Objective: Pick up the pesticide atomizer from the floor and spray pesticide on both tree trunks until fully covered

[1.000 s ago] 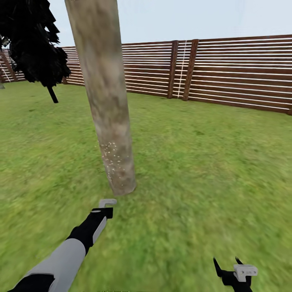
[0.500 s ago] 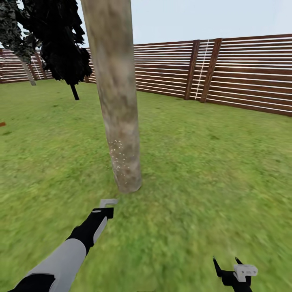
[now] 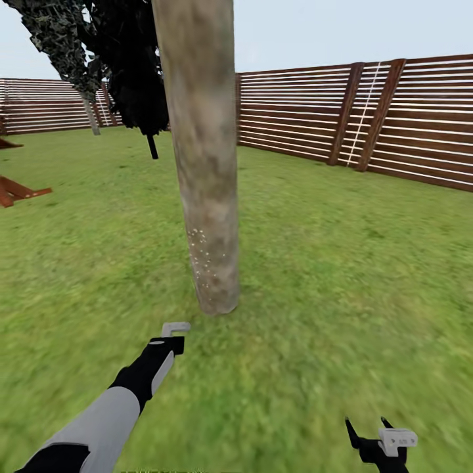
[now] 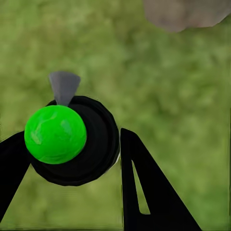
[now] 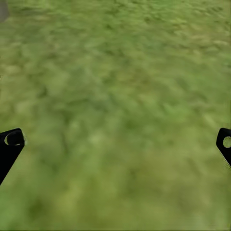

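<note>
Our head camera has swung left since the earlier frames, so the tree trunk and the brown slat fence now sit further right in the picture while both arms keep their places. We see the trunk rising from the grass just ahead of our left arm, its base close beyond the arm's tip, with a scatter of white pesticide specks on its lower part. Our left gripper is clamped on the pesticide atomizer: in the left wrist view the dark round bottle with its bright green dot sits between the two black fingers, touching both, its grey nozzle pointing toward the top of that view, well left of the trunk's foot. Our right gripper hangs low at the right with its fingers spread wide and nothing between them, only lawn beneath in the right wrist view. Open grass lies on every side of the trunk; the fence bounds it well behind and to the right, with a pair of posts in the run. Dark foliage and a thin distant stem stand far back on the left, and a reddish wooden piece lies on the lawn at the left edge
</note>
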`<state>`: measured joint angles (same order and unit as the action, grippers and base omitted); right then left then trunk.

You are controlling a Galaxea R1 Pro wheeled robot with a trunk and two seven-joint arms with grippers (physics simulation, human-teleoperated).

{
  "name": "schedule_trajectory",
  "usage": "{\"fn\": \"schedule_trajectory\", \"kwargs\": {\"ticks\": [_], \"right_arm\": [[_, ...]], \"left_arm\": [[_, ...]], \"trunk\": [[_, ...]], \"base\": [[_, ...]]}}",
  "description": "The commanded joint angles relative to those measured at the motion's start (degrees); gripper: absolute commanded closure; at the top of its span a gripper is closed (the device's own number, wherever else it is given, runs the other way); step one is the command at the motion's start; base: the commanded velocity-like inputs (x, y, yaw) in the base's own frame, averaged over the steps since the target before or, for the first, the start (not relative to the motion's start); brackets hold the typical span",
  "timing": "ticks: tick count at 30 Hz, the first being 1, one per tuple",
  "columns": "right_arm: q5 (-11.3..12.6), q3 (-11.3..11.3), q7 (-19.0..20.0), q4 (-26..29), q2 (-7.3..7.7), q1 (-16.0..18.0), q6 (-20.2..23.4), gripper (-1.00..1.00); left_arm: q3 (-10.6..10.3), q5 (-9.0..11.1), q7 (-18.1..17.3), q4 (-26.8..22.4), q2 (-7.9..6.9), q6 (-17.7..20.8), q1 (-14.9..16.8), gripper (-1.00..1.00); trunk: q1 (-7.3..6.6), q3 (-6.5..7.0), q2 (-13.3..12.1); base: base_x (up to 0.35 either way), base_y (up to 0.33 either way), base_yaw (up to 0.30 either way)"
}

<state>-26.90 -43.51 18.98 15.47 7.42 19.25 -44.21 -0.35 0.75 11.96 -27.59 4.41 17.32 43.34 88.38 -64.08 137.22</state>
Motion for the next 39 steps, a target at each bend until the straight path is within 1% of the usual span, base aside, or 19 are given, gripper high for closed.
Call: {"fn": "schedule_trajectory", "kwargs": {"ticks": [1, 17, 32, 39], "right_arm": [[-0.04, 0.00, 0.00, 0.00, 0.01, 0.00, 0.00, -1.00], [-0.09, 0.00, 0.00, 0.00, -0.03, 0.00, 0.01, -1.00], [-0.09, 0.00, 0.00, 0.00, -0.03, 0.00, 0.03, -1.00], [-0.09, 0.00, 0.00, 0.00, -0.04, 0.00, 0.00, -1.00]], "left_arm": [[0.00, -0.06, 0.00, -0.01, 0.04, 0.01, 0.00, 1.00], [0.00, -0.05, 0.00, -0.01, 0.08, 0.08, -0.01, 1.00], [0.00, -0.05, 0.00, -0.01, 0.08, 0.08, -0.01, 1.00], [0.00, -0.05, 0.00, -0.01, 0.08, 0.08, -0.01, 1.00]], "trunk": [[0.00, 0.00, 0.00], [0.00, 0.00, 0.00], [0.00, 0.00, 0.00], [0.00, 0.00, 0.00]], "base": [[0.003, -0.278, 0.278], [0.000, -0.278, 0.273], [0.000, -0.278, 0.021], [0.000, -0.278, 0.240]]}}
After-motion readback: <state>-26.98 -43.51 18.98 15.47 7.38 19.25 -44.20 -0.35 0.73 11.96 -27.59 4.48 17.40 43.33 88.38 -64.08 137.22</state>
